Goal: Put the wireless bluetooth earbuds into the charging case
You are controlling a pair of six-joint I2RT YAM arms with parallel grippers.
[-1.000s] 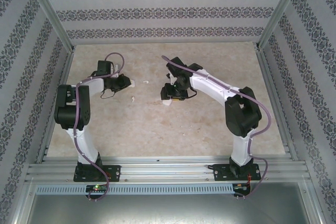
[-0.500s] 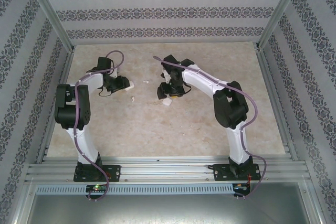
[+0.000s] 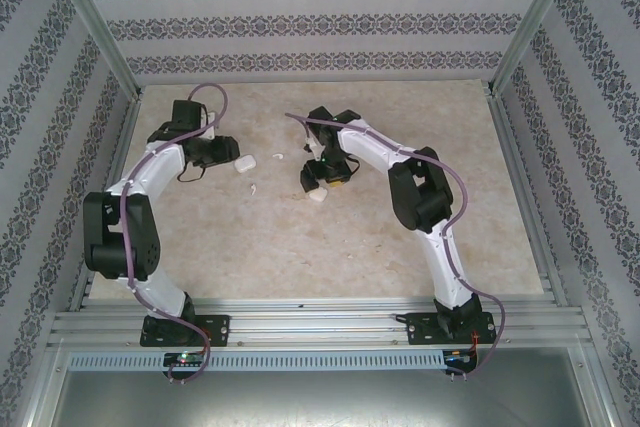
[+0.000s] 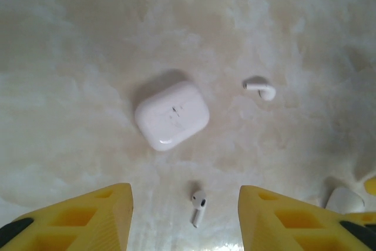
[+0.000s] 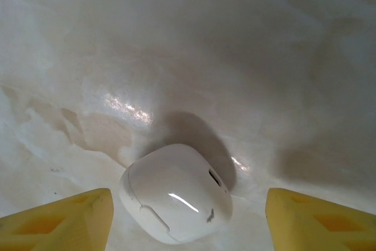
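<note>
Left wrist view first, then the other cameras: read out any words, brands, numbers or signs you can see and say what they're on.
No text can be read here.
On the case under the left wrist: small dark specks on top, too blurred to read.
On the case under the right wrist: one tiny dark mark near its edge, illegible.
On the patterned walls: ornament only, no lettering.
</note>
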